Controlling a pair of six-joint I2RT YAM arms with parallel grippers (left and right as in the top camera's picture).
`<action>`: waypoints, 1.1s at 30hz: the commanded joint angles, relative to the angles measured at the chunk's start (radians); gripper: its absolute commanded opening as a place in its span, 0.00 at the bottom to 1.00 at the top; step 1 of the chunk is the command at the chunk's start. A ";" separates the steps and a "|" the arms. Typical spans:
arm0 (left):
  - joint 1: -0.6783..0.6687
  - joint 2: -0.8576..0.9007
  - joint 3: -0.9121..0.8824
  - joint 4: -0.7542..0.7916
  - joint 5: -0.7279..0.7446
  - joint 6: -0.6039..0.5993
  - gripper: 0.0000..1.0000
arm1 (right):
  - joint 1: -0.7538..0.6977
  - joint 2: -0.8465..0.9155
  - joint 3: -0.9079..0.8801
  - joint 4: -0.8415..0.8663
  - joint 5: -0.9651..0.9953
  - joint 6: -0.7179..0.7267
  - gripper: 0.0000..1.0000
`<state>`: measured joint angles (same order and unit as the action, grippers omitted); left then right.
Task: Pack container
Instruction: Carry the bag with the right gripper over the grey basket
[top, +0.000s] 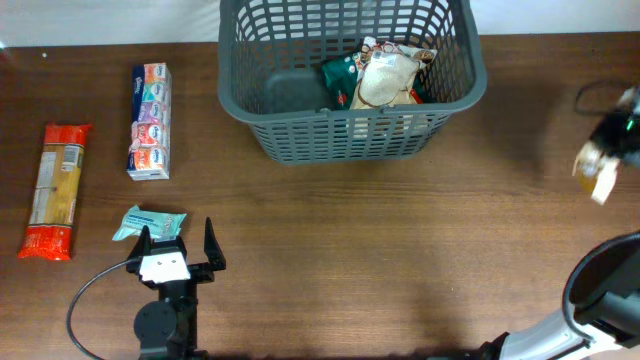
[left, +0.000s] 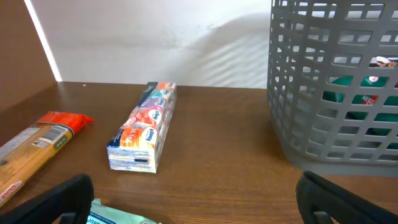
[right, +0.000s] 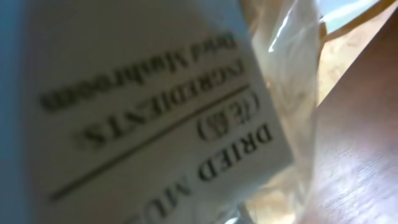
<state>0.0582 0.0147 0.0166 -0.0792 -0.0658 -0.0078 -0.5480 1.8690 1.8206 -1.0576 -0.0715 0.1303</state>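
Note:
The dark grey lattice basket (top: 340, 135) stands at the back centre; it also shows in the left wrist view (left: 292, 93). Inside lie a green packet (top: 343, 74) and a beige bag (top: 386, 80). My left gripper (top: 178, 243) (left: 196, 205) is open and empty, well above the table, with a teal packet (top: 150, 222) (left: 118, 216) at its left finger. My right gripper is at the far right edge, holding a clear bag with a white "DRIED MU..." label (top: 597, 172) (right: 155, 106) above the table. The bag fills the right wrist view and hides the fingers.
A colourful long box (top: 150, 122) (left: 144, 127) lies left of the basket. An orange pasta packet (top: 55, 190) (left: 37, 146) lies at the far left. A black cable (top: 590, 95) loops at the right edge.

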 joint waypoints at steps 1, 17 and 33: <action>-0.003 -0.009 -0.007 0.000 0.010 -0.010 0.99 | 0.035 -0.008 0.191 -0.057 -0.009 -0.003 0.04; -0.003 -0.009 -0.007 0.000 0.010 -0.010 0.99 | 0.371 -0.008 0.557 -0.094 -0.312 0.006 0.04; -0.003 -0.009 -0.007 0.001 0.010 -0.010 0.99 | 0.741 0.004 0.556 -0.031 -0.310 -0.112 0.04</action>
<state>0.0582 0.0147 0.0166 -0.0792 -0.0658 -0.0078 0.1490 1.8690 2.3581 -1.0916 -0.3649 0.0929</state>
